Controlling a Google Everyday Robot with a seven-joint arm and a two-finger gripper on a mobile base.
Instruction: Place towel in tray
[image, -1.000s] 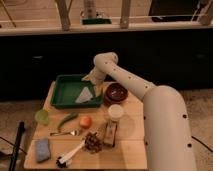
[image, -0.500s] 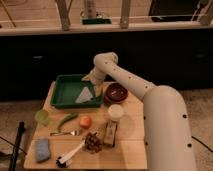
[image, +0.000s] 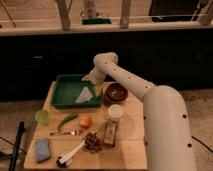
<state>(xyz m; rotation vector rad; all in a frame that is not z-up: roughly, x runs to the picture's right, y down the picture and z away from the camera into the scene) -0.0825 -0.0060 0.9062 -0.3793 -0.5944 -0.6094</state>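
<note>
Wooden table (image: 130, 150) — towel (image: 86, 95) in green tray (image: 62, 96), just beside end effector (image: 91, 78).

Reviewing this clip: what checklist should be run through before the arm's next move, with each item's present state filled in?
1. Towel lies inside the green tray: ok.
2. No part of the towel hangs over the tray's rim: ok, as far as it shows.
3. Gripper is over the tray's right rear corner, just above the towel: ok.
4. Gripper is free of the towel: ok.
5. Dark bowl stands apart from the tray, right of it and close beside the arm: ok, but a retreat should probably go up first.
</note>
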